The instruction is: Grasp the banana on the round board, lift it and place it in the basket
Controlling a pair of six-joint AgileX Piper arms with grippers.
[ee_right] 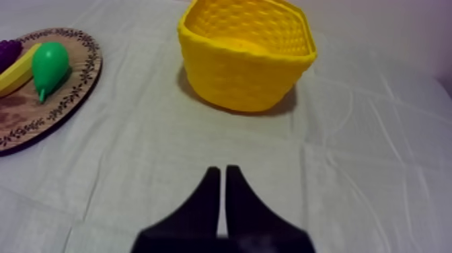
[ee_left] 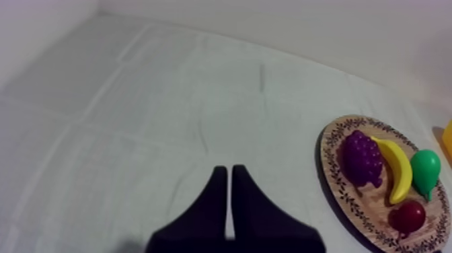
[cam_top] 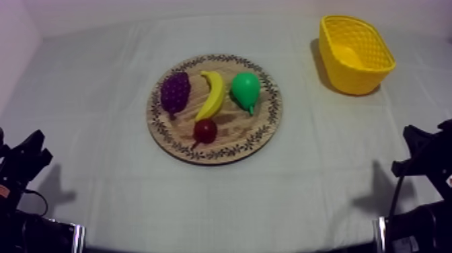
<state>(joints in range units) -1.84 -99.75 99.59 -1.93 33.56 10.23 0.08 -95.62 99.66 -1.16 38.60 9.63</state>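
Start of pick — banana point(cam_top: 212, 94) mid-frame on wooden board point(cam_top: 235, 131), perhaps touching small red fruit point(cam_top: 205, 130); yellow basket point(cam_top: 346, 74) upper right. Left claw point(ee_left: 229, 195) and right claw point(ee_right: 222, 195) closed, empty. Next: open, reach, grip banana's middle.

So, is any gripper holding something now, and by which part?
Nothing is held. The left gripper and the right gripper are shut on nothing; the banana lies on the board.
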